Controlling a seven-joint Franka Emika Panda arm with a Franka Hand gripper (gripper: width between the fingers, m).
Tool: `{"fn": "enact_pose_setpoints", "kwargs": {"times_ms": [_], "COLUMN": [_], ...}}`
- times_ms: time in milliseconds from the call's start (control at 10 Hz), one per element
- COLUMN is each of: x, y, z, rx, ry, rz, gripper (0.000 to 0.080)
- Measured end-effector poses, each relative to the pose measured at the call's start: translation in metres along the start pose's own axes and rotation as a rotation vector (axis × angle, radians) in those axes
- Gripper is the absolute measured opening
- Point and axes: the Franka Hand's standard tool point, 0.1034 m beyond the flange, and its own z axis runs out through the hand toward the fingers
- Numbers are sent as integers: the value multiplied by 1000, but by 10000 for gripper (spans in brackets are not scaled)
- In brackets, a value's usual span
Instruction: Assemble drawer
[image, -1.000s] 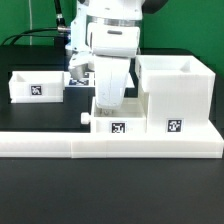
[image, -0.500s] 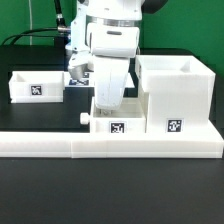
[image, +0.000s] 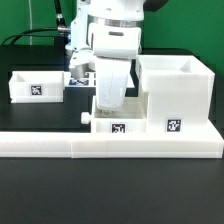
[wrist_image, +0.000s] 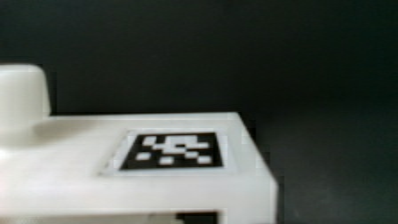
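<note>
The large cubic housing (image: 176, 92) stands at the exterior view's right, a tag on its front. A small knobbed tray (image: 116, 124) sits against its left side behind the rail, its knob (image: 84, 117) pointing to the exterior view's left. My gripper (image: 106, 106) reaches straight down into this tray, fingers close together on its wall. The wrist view shows the tray's tagged white face (wrist_image: 175, 150) very close and blurred, with the knob (wrist_image: 20, 95) beside it; my fingers are not distinct there. A second tray (image: 38, 86) sits at the back left.
The long low white border rail (image: 110, 146) runs along the front across the black table. Black cables hang behind the arm at the back left.
The arm has shifted very slightly toward the exterior view's right. The knobbed tray has shifted with it; the other tray and housing look unmoved.
</note>
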Motion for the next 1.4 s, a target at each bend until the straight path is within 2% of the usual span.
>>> {"fn": "enact_pose_setpoints", "kwargs": {"times_ms": [100, 700, 1000, 1200, 1300, 1400], "x": [2, 11, 9, 8, 8, 8], "y": [0, 3, 4, 4, 4, 7], "z": [-1, -2, -1, 0, -1, -6], "rx": [11, 5, 20, 21, 20, 12], "ry": [-3, -2, -9, -9, -9, -8], "rz": [-3, 17, 10, 13, 16, 22], "gripper": [44, 44, 44, 60, 264, 264]}}
